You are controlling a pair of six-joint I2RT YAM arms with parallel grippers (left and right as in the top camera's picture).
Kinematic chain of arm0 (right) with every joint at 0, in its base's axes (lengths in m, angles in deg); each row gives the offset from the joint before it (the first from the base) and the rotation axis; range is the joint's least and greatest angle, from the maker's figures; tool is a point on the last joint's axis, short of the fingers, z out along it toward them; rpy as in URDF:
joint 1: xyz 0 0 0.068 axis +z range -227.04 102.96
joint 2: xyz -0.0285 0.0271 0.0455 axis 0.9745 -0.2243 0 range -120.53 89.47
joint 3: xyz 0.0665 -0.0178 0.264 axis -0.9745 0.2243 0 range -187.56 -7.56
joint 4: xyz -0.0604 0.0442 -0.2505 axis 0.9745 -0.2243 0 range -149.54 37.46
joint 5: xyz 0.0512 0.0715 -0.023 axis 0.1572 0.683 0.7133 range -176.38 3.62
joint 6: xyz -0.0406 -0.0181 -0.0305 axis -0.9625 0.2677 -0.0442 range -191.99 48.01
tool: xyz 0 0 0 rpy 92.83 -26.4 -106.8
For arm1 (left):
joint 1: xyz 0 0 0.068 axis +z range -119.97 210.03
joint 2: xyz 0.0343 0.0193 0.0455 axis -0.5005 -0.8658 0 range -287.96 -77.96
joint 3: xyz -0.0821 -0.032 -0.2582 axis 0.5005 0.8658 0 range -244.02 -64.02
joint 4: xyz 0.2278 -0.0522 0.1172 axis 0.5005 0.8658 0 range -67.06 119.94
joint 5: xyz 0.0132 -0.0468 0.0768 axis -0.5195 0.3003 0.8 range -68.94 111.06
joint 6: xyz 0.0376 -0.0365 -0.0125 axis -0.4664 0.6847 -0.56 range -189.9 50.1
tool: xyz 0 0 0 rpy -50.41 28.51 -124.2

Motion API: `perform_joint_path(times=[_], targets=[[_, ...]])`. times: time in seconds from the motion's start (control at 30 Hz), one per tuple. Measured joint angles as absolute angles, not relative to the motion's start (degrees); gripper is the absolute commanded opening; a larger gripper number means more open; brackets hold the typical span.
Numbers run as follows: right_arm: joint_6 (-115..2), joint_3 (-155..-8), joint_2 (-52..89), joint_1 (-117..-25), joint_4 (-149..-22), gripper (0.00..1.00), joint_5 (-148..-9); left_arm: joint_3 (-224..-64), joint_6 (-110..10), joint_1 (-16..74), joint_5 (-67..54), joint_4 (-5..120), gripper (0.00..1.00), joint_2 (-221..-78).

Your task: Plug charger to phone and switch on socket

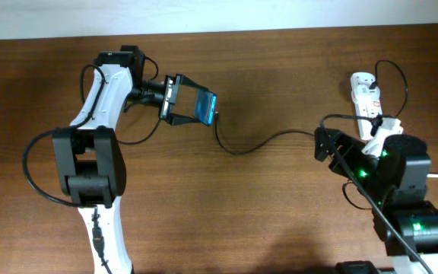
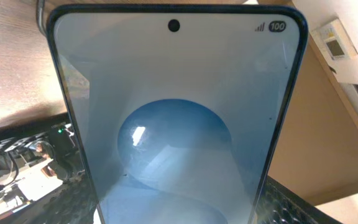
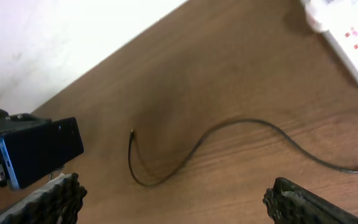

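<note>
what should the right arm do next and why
Probably bring the right claw down onto the charger just behind its plug tip. That claw is open and empty. The tip lies loose on the table, apart from the phone, which the left claw holds.

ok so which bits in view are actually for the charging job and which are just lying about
For the job:
phone, clamped in the left gripper
charger, tip lying free on the table, not plugged in
socket
right gripper, open

Just there:
the table itself
the arms' own black wiring
</note>
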State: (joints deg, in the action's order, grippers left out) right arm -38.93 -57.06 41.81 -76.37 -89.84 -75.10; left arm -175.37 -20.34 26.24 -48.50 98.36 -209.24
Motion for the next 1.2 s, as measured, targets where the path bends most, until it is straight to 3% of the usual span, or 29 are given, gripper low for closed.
perform_joint_path(times=[0.03,0.07,0.3,0.5,0.8,0.9,1.2], targets=[[-38.87,-57.06,40.48,-76.37,-89.77,0.91,-73.67,-175.37,-20.21,26.24,-46.84,98.4,0.0,-209.24],[-38.84,-57.06,38.19,-76.37,-89.64,1.0,-71.79,-175.37,-19.84,26.24,-43.86,98.36,0.0,-209.24],[-40.68,-57.08,21.4,-75.85,-84.22,0.98,-57.7,-175.39,-16.37,25.89,-26.68,98.38,0.0,-209.24],[-38.65,-57.19,15.17,-66.88,-71.67,1.0,-54.77,-184.57,-13.94,21.26,-12.76,102.2,0.0,-209.24],[-26.25,-57.19,13.64,-55.08,-63.06,0.9,-68.52,-188.0,-10.33,16.95,-9.13,105.26,0.0,-209.24],[-21.73,-57.19,10.8,-51.82,-60.15,0.81,-71.34,-188.0,-9.79,16.05,-9.42,105.24,0.0,-209.26],[-17.71,-57.19,2.78,-49.97,-51.61,0.64,-71.55,-188.0,-9.28,12.21,-10.64,104.98,0.0,-209.24]])
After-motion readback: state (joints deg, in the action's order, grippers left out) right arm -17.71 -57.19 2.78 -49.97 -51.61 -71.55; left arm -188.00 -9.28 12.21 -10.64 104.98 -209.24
